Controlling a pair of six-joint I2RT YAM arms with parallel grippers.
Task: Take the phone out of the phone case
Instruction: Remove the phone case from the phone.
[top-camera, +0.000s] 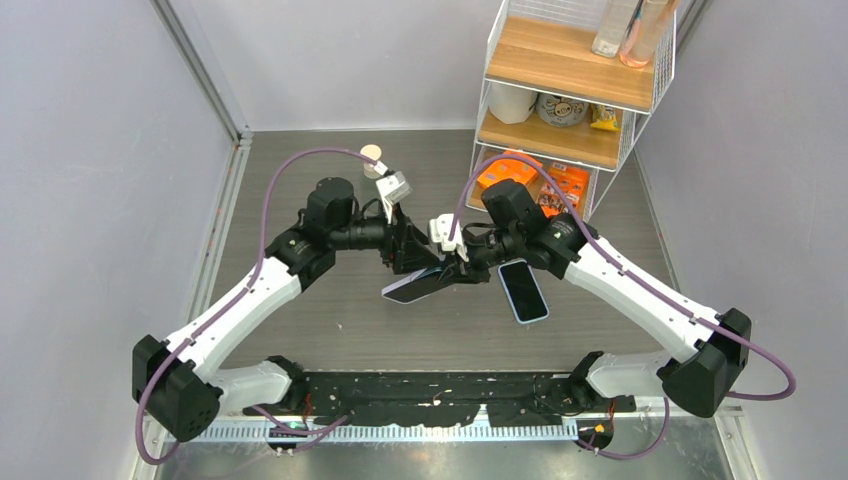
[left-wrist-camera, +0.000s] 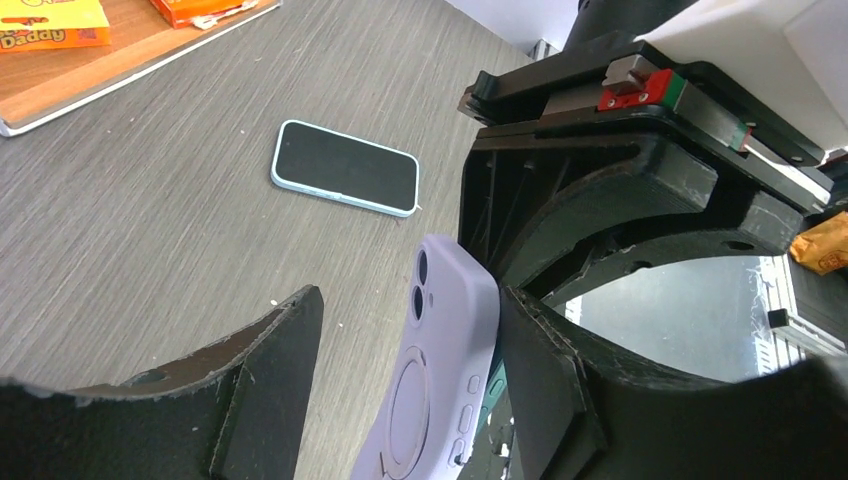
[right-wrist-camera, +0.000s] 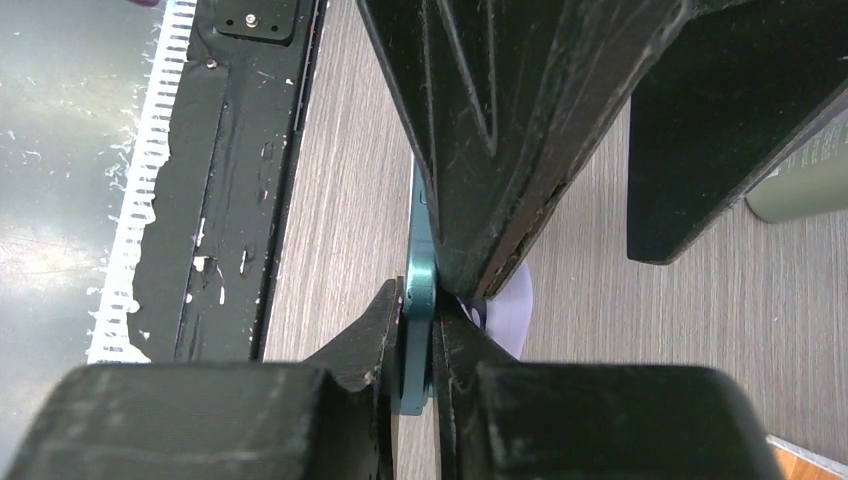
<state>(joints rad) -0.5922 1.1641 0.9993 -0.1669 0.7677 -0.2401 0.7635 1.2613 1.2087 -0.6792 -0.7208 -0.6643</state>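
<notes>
Left tool (left-wrist-camera: 410, 300): my jaws spread astride the lilac silicone phone case (left-wrist-camera: 440, 390), not clamped | right tool (right-wrist-camera: 420, 305): clenched on the teal phone (right-wrist-camera: 417, 250) by its edge | cased phone aloft between both, over the grey wood-grain worktop (left-wrist-camera: 150, 230) | long axis left-near to right-far; lens end beyond my left fingertips

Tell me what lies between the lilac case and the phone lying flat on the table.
Only bare table, seen in the left wrist view, separates the lilac case from the flat phone.
</notes>
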